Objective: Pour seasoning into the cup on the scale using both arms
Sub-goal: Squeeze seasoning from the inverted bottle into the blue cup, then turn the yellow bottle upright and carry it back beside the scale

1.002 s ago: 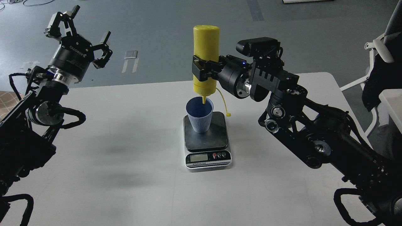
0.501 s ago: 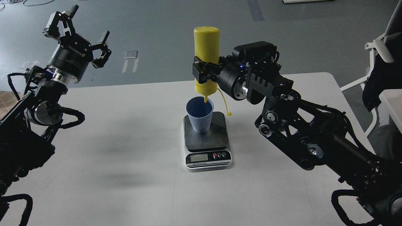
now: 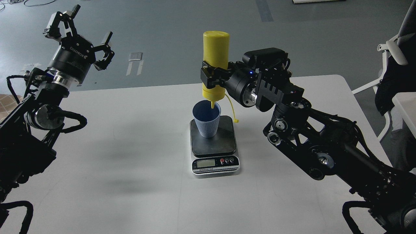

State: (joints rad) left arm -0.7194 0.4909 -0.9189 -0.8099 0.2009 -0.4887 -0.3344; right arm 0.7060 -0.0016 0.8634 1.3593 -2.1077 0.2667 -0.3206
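- Two arms face you: your right gripper point(image 3: 213, 77) is clamped around the upturned seasoning point(image 3: 215, 61).
- Your left gripper point(image 3: 79, 27) hangs far left, fingers apart.
- Nozzle points into the cup point(image 3: 206, 120) on the scale point(image 3: 215, 152).

A white table point(image 3: 130, 156) is carrying a small kitchen scale point(image 3: 214, 146) near its middle; the scale is lying flat, display facing the near edge.
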